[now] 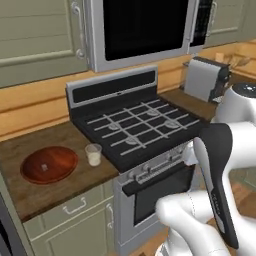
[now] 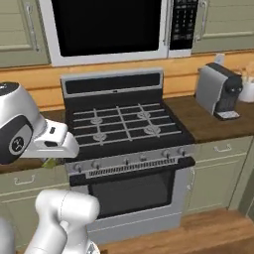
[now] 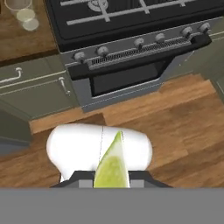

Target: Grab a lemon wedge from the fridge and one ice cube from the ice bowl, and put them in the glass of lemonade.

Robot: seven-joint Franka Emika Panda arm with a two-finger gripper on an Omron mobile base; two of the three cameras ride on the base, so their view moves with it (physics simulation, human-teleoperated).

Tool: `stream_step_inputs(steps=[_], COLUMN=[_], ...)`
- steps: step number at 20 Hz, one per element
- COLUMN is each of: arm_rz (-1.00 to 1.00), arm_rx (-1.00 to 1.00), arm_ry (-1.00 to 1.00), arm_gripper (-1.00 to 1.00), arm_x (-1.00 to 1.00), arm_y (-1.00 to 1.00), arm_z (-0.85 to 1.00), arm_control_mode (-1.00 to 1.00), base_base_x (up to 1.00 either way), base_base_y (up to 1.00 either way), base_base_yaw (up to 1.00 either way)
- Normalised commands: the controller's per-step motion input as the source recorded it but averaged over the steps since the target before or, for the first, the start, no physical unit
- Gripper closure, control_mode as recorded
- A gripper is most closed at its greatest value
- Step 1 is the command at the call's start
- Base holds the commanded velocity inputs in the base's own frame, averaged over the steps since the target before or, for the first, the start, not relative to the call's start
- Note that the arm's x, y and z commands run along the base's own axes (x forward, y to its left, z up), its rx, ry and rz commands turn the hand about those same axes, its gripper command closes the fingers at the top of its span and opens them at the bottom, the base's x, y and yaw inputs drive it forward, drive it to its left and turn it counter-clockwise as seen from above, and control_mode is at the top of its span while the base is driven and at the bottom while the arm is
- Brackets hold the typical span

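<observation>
We are seeing one smooth, yellow-green lemon wedge (image 3: 112,168), curved and tapering to a point, standing between the tips of the claw (image 3: 112,183), which is pinching it over the plank floor in front of the stove (image 1: 145,135). One wide, shallow, reddish-brown wooden ice bowl (image 1: 49,164) is sitting on the dark wood counter (image 1: 30,195) left of the stove, holding one tiny pale ice cube (image 1: 44,167). Just right of the bowl, near the stove's edge, one small clear glass of lemonade (image 1: 93,154) is standing upright, well apart from the claw. One grey, boxy coffee machine (image 2: 218,91) is resting on the counter right of the stove.
</observation>
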Motion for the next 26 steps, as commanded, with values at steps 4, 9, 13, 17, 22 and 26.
stream_step_inputs(steps=[4,9,13,17,22,26], arm_rz=[0.00,0.00,0.00,0.00,0.06,0.10], arm_rx=[0.00,0.00,0.00,0.00,-0.01,0.00], arm_ry=[0.00,0.00,0.00,0.00,-0.16,-0.10], arm_gripper=[1.00,1.00,1.00,1.00,1.00,1.00], arm_x=[0.00,0.00,0.00,0.00,0.77,0.88], arm_y=[0.00,0.00,0.00,0.00,0.18,0.23], arm_z=[0.00,0.00,0.00,0.00,-0.01,-0.19], arm_control_mode=[1.00,1.00,1.00,1.00,-1.00,-1.00], base_base_x=[0.28,0.35,0.53,0.49,0.13,0.00], base_base_y=[0.64,0.47,0.16,0.21,0.05,0.00], base_base_yaw=[0.53,0.35,0.18,0.10,0.01,0.00])
